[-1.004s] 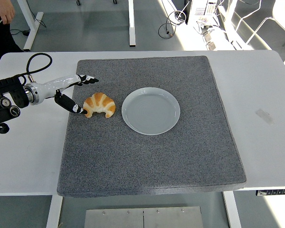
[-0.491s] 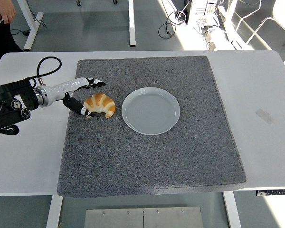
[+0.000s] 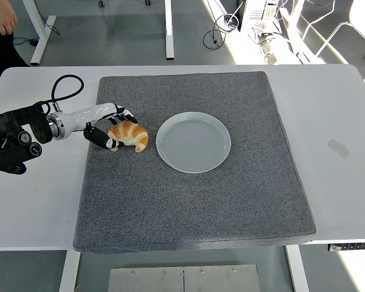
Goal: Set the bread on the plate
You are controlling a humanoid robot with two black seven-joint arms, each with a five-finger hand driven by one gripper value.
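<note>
Since the earlier frame, my left hand (image 3: 112, 126) has travelled right from the mat's left edge and now sits against the croissant (image 3: 128, 134). Its fingers (image 3: 123, 113) curve over the top left of the pastry, and the thumb (image 3: 103, 140) presses in from below left. Finding: the fingers are closing round the croissant's left end but do not yet look clamped on it; the pastry lies flat on the grey mat (image 3: 194, 194), left of centre in the frame.

The plate (image 3: 193, 142) stands empty at the centre of the frame, just to the right of the croissant and apart from it. My right arm does not show. A person's hand (image 3: 2, 18) appears in the upper left corner, well away from the work.

Step in hand, as I judge it: securing the grip, before any lift. Next move calls for firming the fingers on the croissant, raising it clear of the mat, carrying it a short way right over the plate's rim, then lowering and releasing at the plate's middle.
</note>
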